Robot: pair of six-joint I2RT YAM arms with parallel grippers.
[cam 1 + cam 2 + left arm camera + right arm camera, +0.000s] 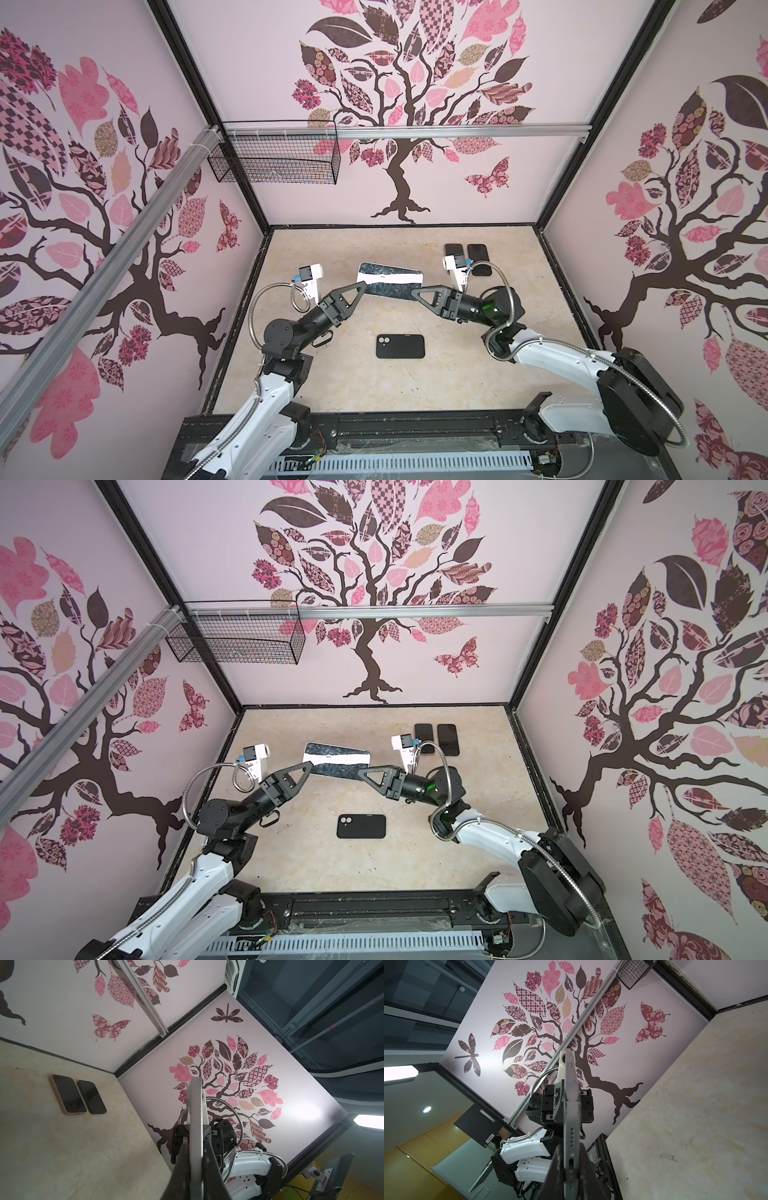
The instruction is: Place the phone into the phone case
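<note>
Both arms meet over the middle of the table [332, 386], and between them they hold the phone [390, 279] up off the surface, lengthwise, one arm at each short end. The left gripper [363, 286] is clamped on the end nearer the left wall, and the right gripper [415, 293] is pinched tight on the opposite end. Both top views show the same thing, with the phone [336, 759] bridging the two sets of black fingers. Its broad glossy face is tipped toward the overhead camera and catches a pale reflection. From the left wrist the phone [196, 1126] appears edge-on, a thin grey strip running away from the camera with a dark finger [182, 1167] pressed to each side. From the right wrist the phone's [572, 1115] edge shows the same way, with a row of small holes and a port slot, squeezed between that arm's fingers [586, 1167]. The phone case [400, 346] is black and lies flat on the table nearer the robot's base, its camera cutout toward the left, below the held phone in the top views and well apart from both grippers. At the far right of the table a pink-cased phone [68, 1095] and a black phone [91, 1097] lie face up, side by side and nearly touching. A wire basket [274, 153] hangs from the rail at the back left corner.
</note>
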